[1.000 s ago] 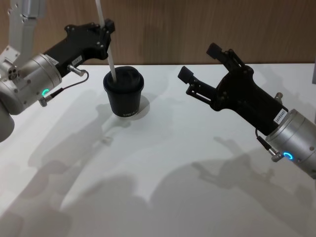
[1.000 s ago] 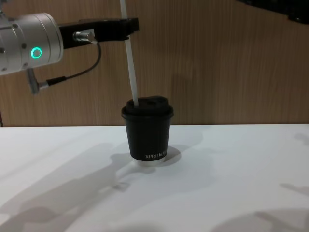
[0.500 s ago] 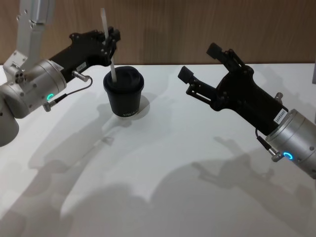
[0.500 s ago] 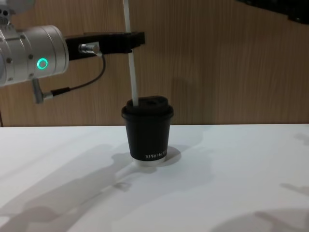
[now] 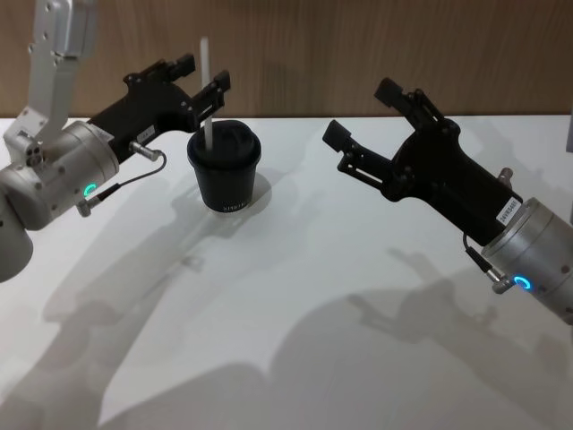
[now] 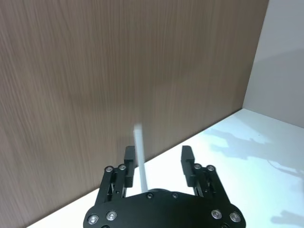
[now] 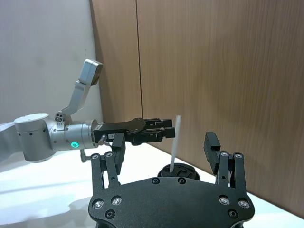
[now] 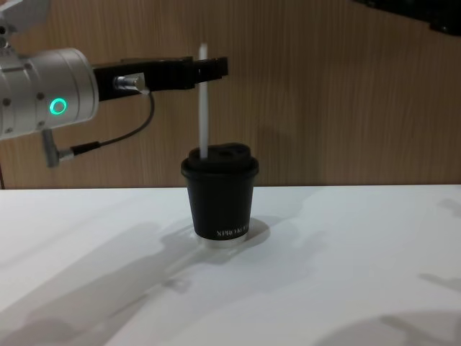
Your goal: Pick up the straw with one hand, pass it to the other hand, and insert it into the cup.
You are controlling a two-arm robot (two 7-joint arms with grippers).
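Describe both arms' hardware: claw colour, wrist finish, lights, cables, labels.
Both match. The left claw and right claw are matte black with long flat fingers ending in blocky pads. Each sits on a silver cylindrical wrist with a glowing ring, green on the left, blue on the right, plus a dark cable on a metal plug. Each black body carries a small white label.

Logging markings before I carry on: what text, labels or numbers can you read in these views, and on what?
"XPRO KO..RIX", roughly: white lettering low on the cup, chest view; the middle letters are unclear.
White label on the right gripper's body near its wrist, head view: characters too small to read.
White label on the left gripper's body, head view: too small to read.
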